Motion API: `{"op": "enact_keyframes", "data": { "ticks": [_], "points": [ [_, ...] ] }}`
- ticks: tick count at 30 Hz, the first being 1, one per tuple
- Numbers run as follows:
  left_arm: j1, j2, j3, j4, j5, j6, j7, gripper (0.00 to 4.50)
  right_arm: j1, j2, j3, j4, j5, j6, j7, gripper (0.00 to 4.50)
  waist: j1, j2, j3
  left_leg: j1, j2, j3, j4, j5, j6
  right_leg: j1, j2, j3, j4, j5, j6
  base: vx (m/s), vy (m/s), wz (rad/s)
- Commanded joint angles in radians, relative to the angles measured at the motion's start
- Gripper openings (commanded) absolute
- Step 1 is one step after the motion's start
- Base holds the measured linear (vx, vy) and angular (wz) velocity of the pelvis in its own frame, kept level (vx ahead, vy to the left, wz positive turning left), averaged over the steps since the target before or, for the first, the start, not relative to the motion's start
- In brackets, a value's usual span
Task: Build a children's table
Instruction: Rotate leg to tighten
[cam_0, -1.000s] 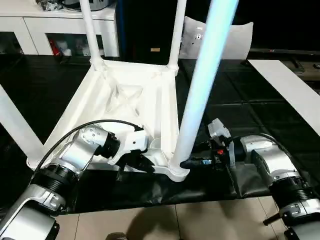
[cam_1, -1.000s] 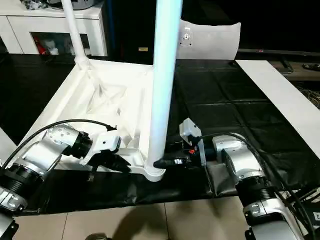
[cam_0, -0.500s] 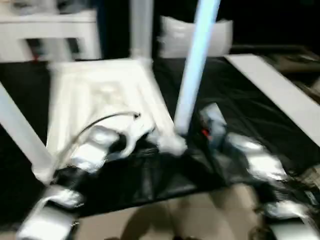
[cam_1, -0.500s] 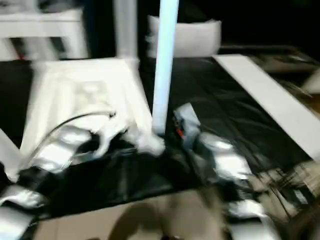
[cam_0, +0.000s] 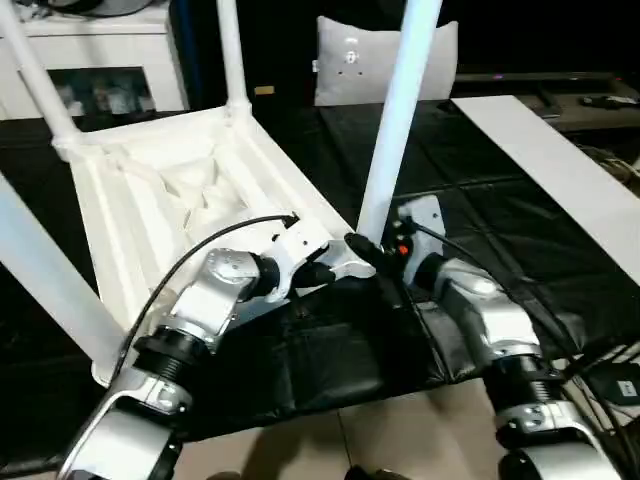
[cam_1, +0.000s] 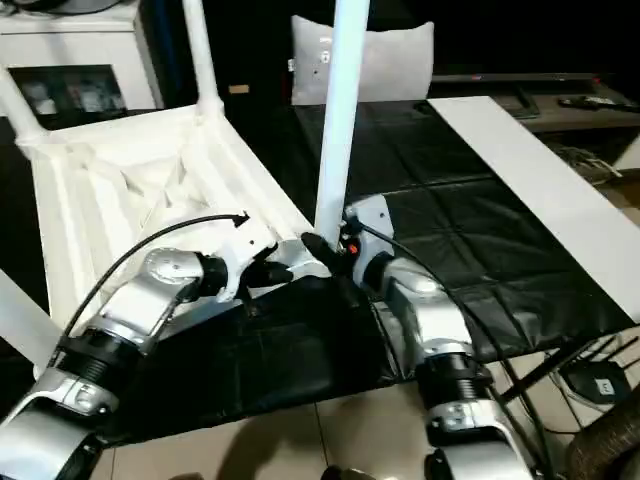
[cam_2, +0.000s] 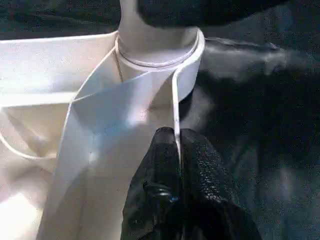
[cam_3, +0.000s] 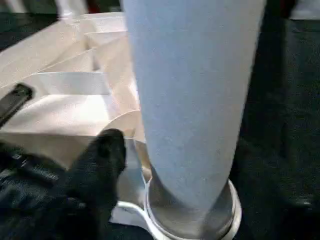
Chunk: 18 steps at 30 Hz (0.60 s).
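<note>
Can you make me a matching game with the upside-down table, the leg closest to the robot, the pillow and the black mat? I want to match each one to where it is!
Things:
1. tabletop
2. near leg
3. pillow
4. black mat

Places:
A. standing upright in a corner socket between the two robot arms
B. spread flat under the table
C. lying upside down, ribs facing up
D. propped up at the far side, behind the table

Pairs: 1-C, 2-A, 3-D, 4-B
</note>
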Motion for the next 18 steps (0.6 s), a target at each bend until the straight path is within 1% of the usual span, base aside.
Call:
{"op": "enact_keyframes", "data": {
  "ticks": [1, 2, 3, 4, 5, 6, 7, 8, 10, 11, 12, 13, 14, 15, 16, 18],
  "points": [
    [-0.005, 0.028, -0.007, -0.031, -0.034, -0.067, -0.087, 0.0, 0.01, -0.077, 0.007, -0.029, 0.026, -0.014, 0.137, 3.73, 0.014, 0.008, -0.085, 0.0, -0.002, 0.013, -0.055, -0.127, 0.072, 0.084, -0.066, 0.075, -0.071, -0.308, -0.064, 0.0, 0.0, 0.0],
    [-0.005, 0.028, -0.007, -0.031, -0.034, -0.067, -0.087, 0.0, 0.01, -0.077, 0.007, -0.029, 0.026, -0.014, 0.137, 3.85, 0.018, 0.008, -0.084, 0.0, -0.002, 0.012, -0.056, -0.13, 0.07, 0.085, -0.066, 0.075, -0.071, -0.315, -0.06, 0.0, 0.0, 0.0],
    [-0.006, 0.035, -0.007, -0.028, -0.036, -0.067, -0.099, 0.0, 0.012, -0.093, 0.01, -0.032, 0.03, -0.017, 0.168, 3.91, 0.021, 0.007, -0.081, 0.003, 0.0, 0.012, -0.058, -0.144, 0.064, 0.082, -0.065, 0.073, -0.075, -0.343, -0.051, 0.0, 0.0, 0.0],
    [-0.005, 0.053, -0.015, -0.024, -0.039, -0.081, -0.139, 0.0, 0.013, -0.125, 0.019, -0.033, 0.031, -0.023, 0.224, 4.04, 0.022, 0.007, -0.08, 0.006, -0.001, 0.013, -0.057, -0.158, 0.058, 0.079, -0.065, 0.071, -0.08, -0.374, -0.041, 0.0, 0.0, 0.0],
    [-0.005, 0.055, -0.016, -0.024, -0.039, -0.082, -0.143, 0.0, 0.013, -0.128, 0.02, -0.034, 0.031, -0.024, 0.229, 4.04, 0.024, 0.011, -0.08, 0.007, -0.002, 0.011, -0.057, -0.168, 0.056, 0.08, -0.066, 0.068, -0.082, -0.391, -0.035, 0.0, 0.0, 0.0],
    [-0.006, 0.077, -0.028, -0.02, -0.043, -0.106, -0.19, 0.0, 0.014, -0.163, 0.031, -0.037, 0.034, -0.027, 0.288, 4.04, 0.025, 0.009, -0.081, 0.009, -0.002, 0.011, -0.057, -0.173, 0.057, 0.08, -0.064, 0.067, -0.086, -0.401, -0.028, 0.0, 0.0, 0.0],
    [-0.008, 0.123, -0.058, -0.014, -0.05, -0.152, -0.297, 0.0, 0.012, -0.23, 0.061, -0.042, 0.042, -0.035, 0.418, 4.28, 0.028, 0.009, -0.082, 0.009, 0.0, 0.01, -0.057, -0.179, 0.063, 0.081, -0.063, 0.069, -0.084, -0.397, -0.027, 0.0, 0.0, 0.0],
    [-0.008, 0.13, -0.062, -0.013, -0.051, -0.166, -0.315, 0.0, 0.011, -0.239, 0.068, -0.042, 0.043, -0.037, 0.437, 4.28, 0.03, 0.009, -0.08, 0.009, 0.001, 0.01, -0.057, -0.18, 0.065, 0.08, -0.063, 0.07, -0.083, -0.394, -0.028, 0.0, 0.0, 0.0],
    [-0.007, 0.142, -0.072, -0.012, -0.057, -0.205, -0.358, 0.0, 0.008, -0.257, 0.084, -0.038, 0.037, -0.046, 0.47, 4.46, 0.04, 0.01, -0.079, 0.015, 0.005, 0.012, -0.058, -0.188, 0.058, 0.073, -0.064, 0.072, -0.082, -0.387, -0.045, 0.0, 0.0, 0.0],
    [-0.007, 0.147, -0.076, -0.013, -0.058, -0.21, -0.373, 0.0, 0.007, -0.263, 0.091, -0.036, 0.036, -0.05, 0.487, 4.46, 0.04, 0.01, -0.079, 0.015, 0.005, 0.012, -0.058, -0.188, 0.058, 0.073, -0.064, 0.072, -0.082, -0.387, -0.045, 0.0, 0.0, 0.0],
    [-0.004, 0.165, -0.092, -0.016, -0.061, -0.231, -0.425, 0.0, 0.005, -0.281, 0.115, -0.029, 0.034, -0.066, 0.546, 4.46, 0.043, 0.003, -0.08, 0.015, 0.004, 0.012, -0.057, -0.195, 0.053, 0.075, -0.064, 0.07, -0.081, -0.397, -0.051, 0.0, 0.0, 0.0],
    [-0.004, 0.167, -0.094, -0.017, -0.061, -0.233, -0.43, 0.0, 0.005, -0.282, 0.118, -0.028, 0.033, -0.069, 0.552, 4.46, 0.047, 0.007, -0.081, 0.014, 0.006, 0.011, -0.058, -0.189, 0.053, 0.075, -0.066, 0.071, -0.077, -0.393, -0.054, 0.0, 0.0, 0.0],
    [-0.001, 0.185, -0.113, -0.022, -0.062, -0.245, -0.479, 0.0, 0.004, -0.295, 0.142, -0.02, 0.03, -0.092, 0.613, 4.46, 0.049, 0.008, -0.082, 0.014, 0.008, 0.011, -0.058, -0.187, 0.053, 0.074, -0.067, 0.072, -0.077, -0.389, -0.057, 0.0, 0.0, 0.0],
    [0.0, 0.192, -0.122, -0.025, -0.061, -0.254, -0.5, 0.0, 0.004, -0.297, 0.152, -0.017, 0.032, -0.102, 0.639, 4.46, 0.054, 0.005, -0.082, 0.014, 0.01, 0.012, -0.058, -0.188, 0.054, 0.074, -0.068, 0.073, -0.075, -0.384, -0.06, 0.0, 0.0, 0.0],
    [0.001, 0.197, -0.13, -0.028, -0.059, -0.261, -0.514, 0.0, 0.004, -0.296, 0.157, -0.013, 0.034, -0.108, 0.657, 4.29, 0.062, 0.007, -0.083, 0.016, 0.012, 0.012, -0.058, -0.185, 0.053, 0.073, -0.069, 0.076, -0.073, -0.377, -0.066, 0.0, 0.0, 0.0],
    [-0.001, 0.206, -0.144, -0.026, -0.058, -0.281, -0.541, 0.0, -0.002, -0.293, 0.17, -0.003, 0.049, -0.106, 0.696, 4.29, 0.067, 0.004, -0.081, 0.019, 0.013, 0.013, -0.059, -0.186, 0.052, 0.07, -0.067, 0.079, -0.07, -0.366, -0.078, 0.0, 0.0, 0.0]
  ]
}}
